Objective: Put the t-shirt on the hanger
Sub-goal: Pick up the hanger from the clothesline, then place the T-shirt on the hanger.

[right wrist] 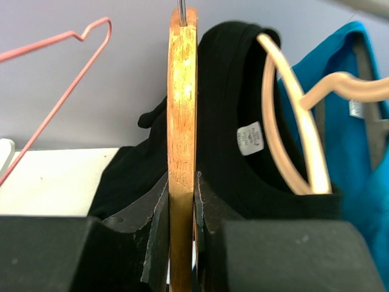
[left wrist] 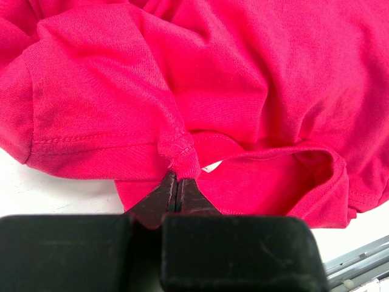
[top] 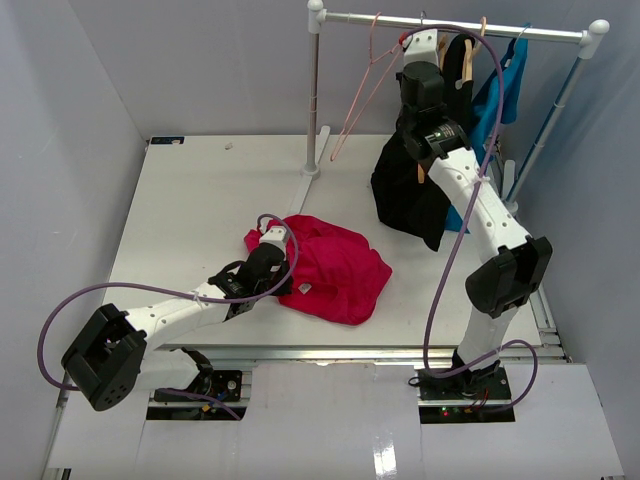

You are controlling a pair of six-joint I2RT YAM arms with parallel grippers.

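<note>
The magenta-red t-shirt (top: pixel 335 270) lies crumpled on the white table, left of centre. My left gripper (top: pixel 280 280) rests low at its near-left edge. In the left wrist view that gripper (left wrist: pixel 176 179) is shut on a bunched fold of the t-shirt (left wrist: pixel 243 79) at the neck, with the white label just behind the tips. My right gripper (top: pixel 420 70) is raised to the clothes rail. In the right wrist view its fingers (right wrist: pixel 182 182) are shut on the tan wooden hanger (right wrist: pixel 182 109), seen edge-on, one finger on each flat side. The hanger's metal hook runs out of the top of the view.
A rail (top: pixel 450 22) on a post (top: pixel 313 100) spans the back. On it hang a pink wire hanger (top: pixel 360 90), a black garment (top: pixel 405 190) on its own wooden hanger close beside my right gripper, and a blue shirt (top: pixel 505 95). Grey walls enclose the table.
</note>
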